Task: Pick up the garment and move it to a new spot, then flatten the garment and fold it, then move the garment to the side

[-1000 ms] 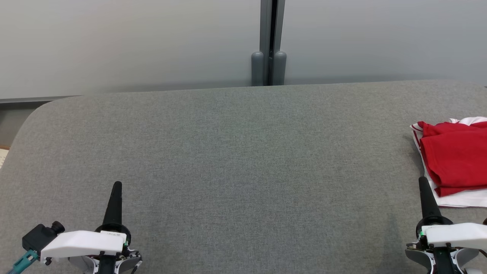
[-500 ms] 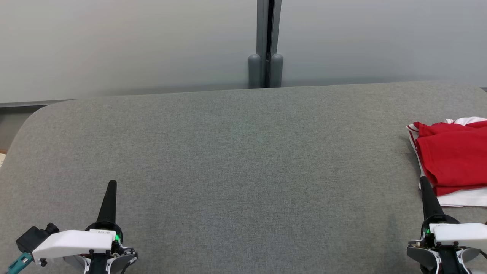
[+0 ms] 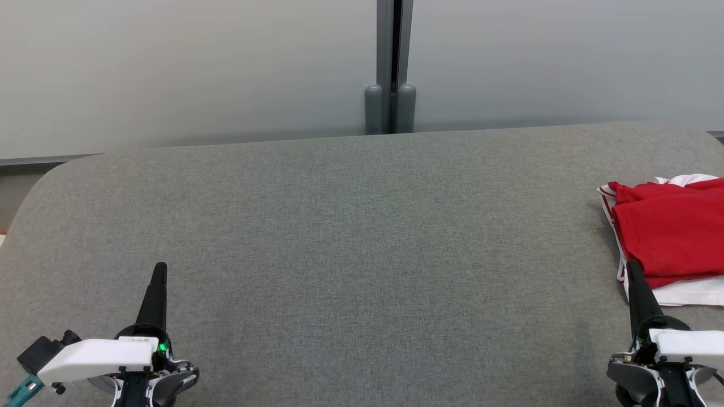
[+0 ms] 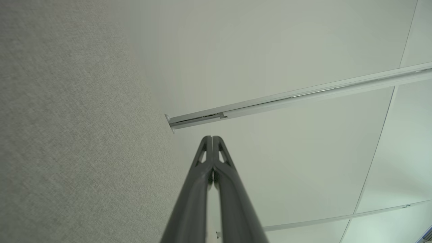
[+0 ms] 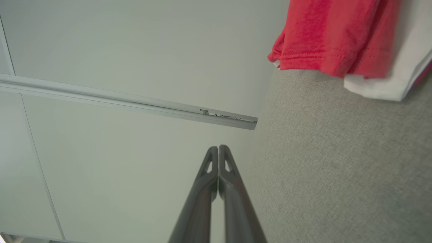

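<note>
The whole head view had slid a little, post [image 3: 390, 102] and table [image 3: 339, 226] alike, so the camera had turned and nothing on the table had moved. The garment [image 3: 667, 232], red folded over white, lay at the table's 3 o'clock edge, so the task looked about done. Both claws were shut tight and empty: the right claw [image 3: 630, 264] had the garment near at 1 o'clock, the left claw [image 3: 160, 267] sat well apart from it

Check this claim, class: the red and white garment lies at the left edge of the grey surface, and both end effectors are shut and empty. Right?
Wrong side: the head view shows the garment at the right edge of the grey surface. The left end effector and right end effector are shut and empty.
</note>
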